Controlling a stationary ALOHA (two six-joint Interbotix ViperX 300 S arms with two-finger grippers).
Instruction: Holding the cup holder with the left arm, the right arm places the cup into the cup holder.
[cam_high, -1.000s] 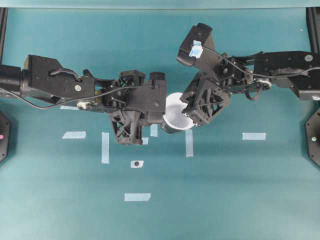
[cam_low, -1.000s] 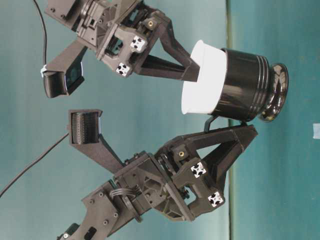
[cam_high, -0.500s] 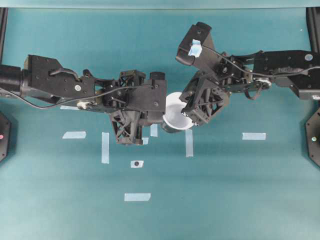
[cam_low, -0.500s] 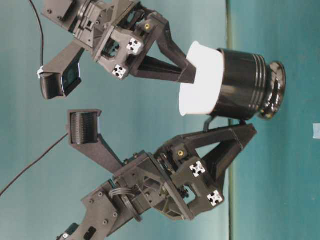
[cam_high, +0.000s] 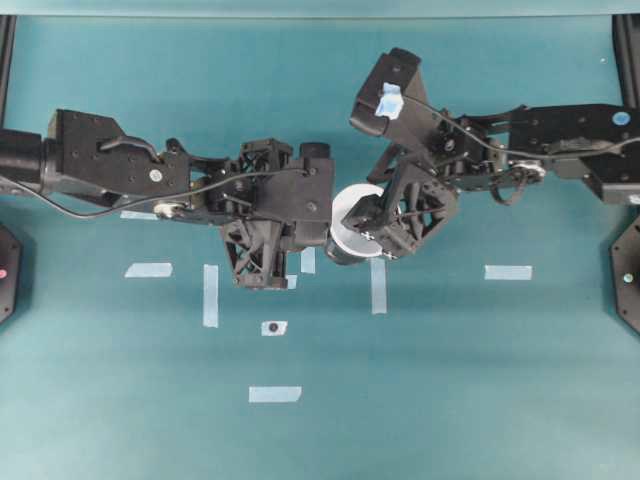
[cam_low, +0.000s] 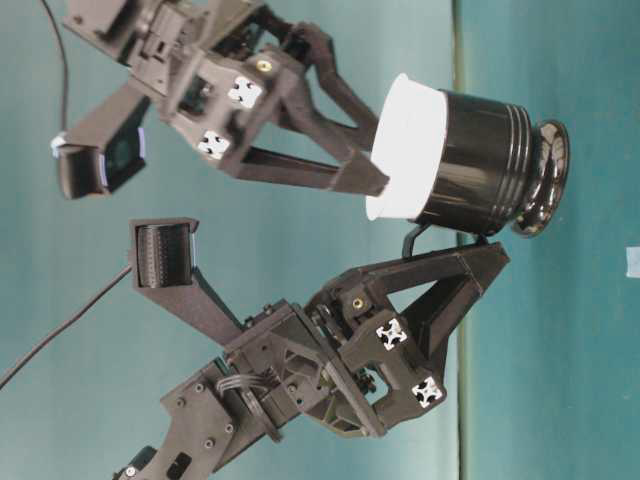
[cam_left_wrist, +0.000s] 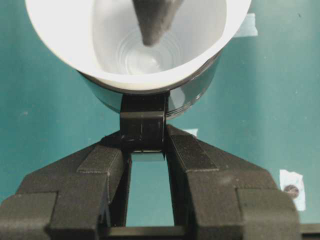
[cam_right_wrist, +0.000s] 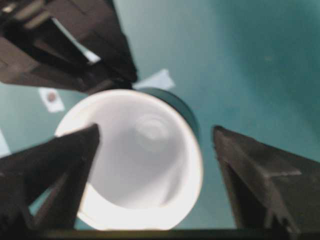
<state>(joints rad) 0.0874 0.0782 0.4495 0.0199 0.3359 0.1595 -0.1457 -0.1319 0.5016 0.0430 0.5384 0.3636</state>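
The white cup (cam_low: 405, 150) sits inside the glossy black cup holder (cam_low: 490, 165), its wide rim standing out above the holder's edge. My left gripper (cam_left_wrist: 144, 137) is shut on the holder's short black handle (cam_left_wrist: 142, 125). My right gripper (cam_right_wrist: 155, 150) is open at the cup (cam_right_wrist: 135, 165). One of its fingers (cam_left_wrist: 152, 20) hangs over the cup's mouth, and the other finger (cam_right_wrist: 260, 175) stands apart outside the rim. From overhead the cup (cam_high: 350, 215) shows between the two wrists, with the right arm partly covering it.
Several pale tape strips lie on the teal table, such as one (cam_high: 378, 285) just in front of the holder and one (cam_high: 508, 272) to the right. A small tape patch with a dark dot (cam_high: 273, 328) lies front left.
My right gripper has gone from shut on the cup's rim to wide open, letting the cup go. The cup stays in the holder. The left gripper keeps its hold.
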